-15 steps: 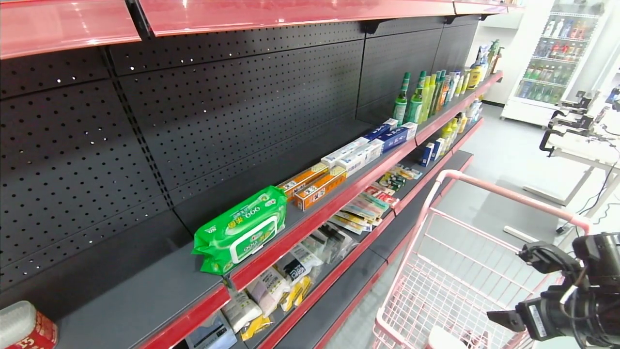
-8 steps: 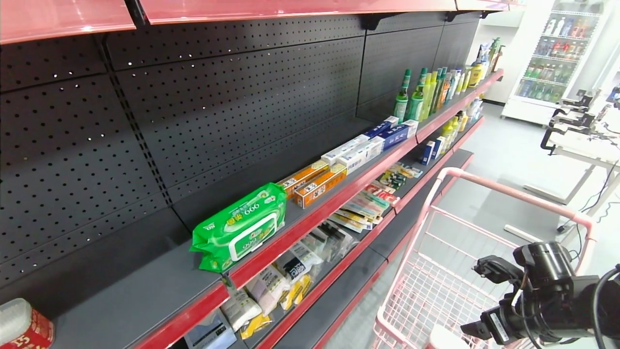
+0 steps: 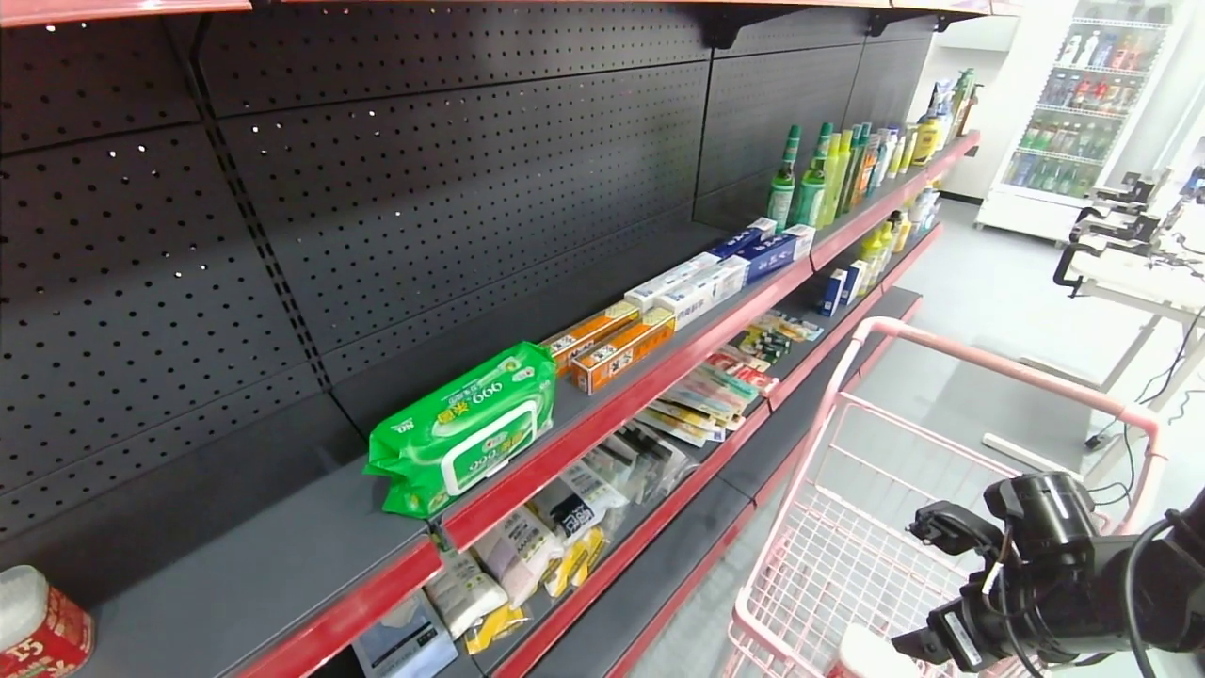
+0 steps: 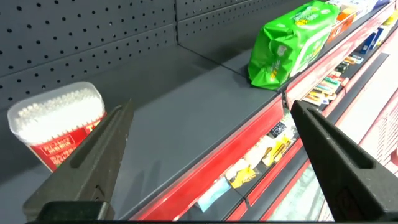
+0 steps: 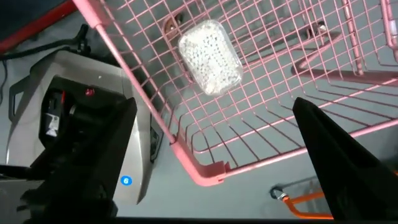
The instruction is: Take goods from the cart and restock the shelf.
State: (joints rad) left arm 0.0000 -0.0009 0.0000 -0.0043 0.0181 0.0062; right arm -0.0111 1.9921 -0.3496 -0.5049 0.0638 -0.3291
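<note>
White-topped swab tub [image 5: 210,56] lies in the pink cart [image 5: 202,176], just below the right gripper [image 5: 214,106], probably next to restock. Right jaws spread wide and empty, wrist tipped down over the cart rim, lined up to descend. Left gripper [image 4: 212,104] also open and empty, level at the shelf [image 4: 186,143] beside a matching tub [image 4: 59,124].

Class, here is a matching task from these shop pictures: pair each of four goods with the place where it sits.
Column one:
1 wipes pack
2 orange boxes
3 green bottles
4 swab tub

Column two:
A inside the pink cart
B standing upright, far along the shelf
C lying flat at the shelf's front edge
D next along from the wipes pack

Pairs: 1-C, 2-D, 3-B, 4-A
</note>
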